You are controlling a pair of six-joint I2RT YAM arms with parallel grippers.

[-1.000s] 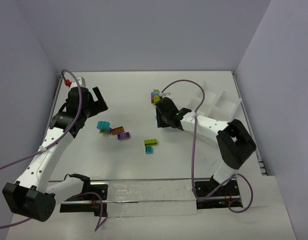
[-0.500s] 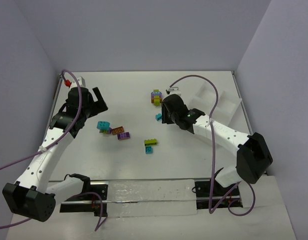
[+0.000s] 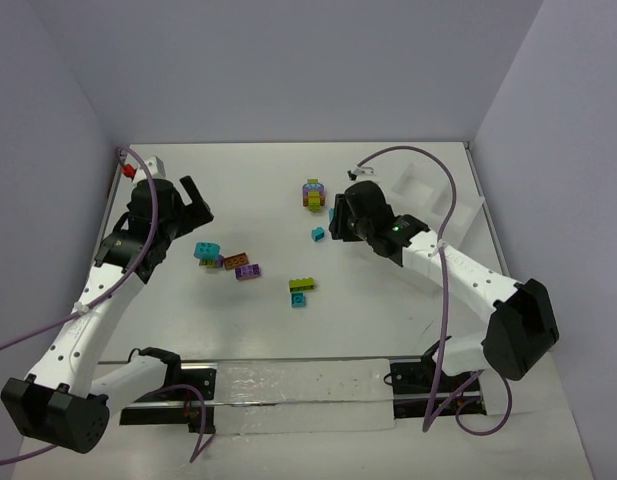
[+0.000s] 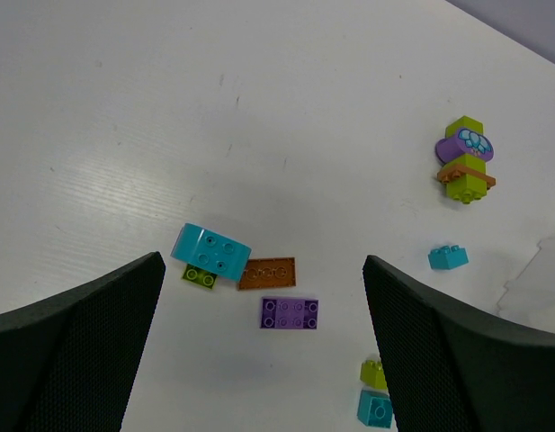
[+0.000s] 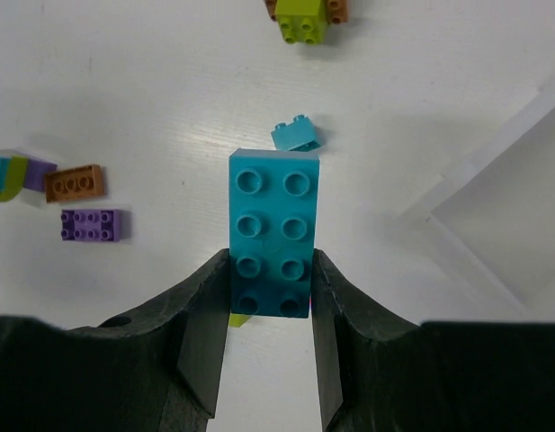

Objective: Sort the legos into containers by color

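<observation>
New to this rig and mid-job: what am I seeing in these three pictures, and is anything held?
A two-armed robot stands at a table. The wide picture looks down from above and behind it; the other two come from a camera on each wrist. The right tool is shut on a long cyan brick. The left tool is open and empty, above a purple brick and an orange brick. A multicoloured stack and a small cyan brick lie loose too. The white tray takes the sorted bricks.

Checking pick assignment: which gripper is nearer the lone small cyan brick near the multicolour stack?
Right. The right gripper, shut on a long cyan brick, sits just beside the small cyan brick; the left gripper, open, is far to its left.
</observation>
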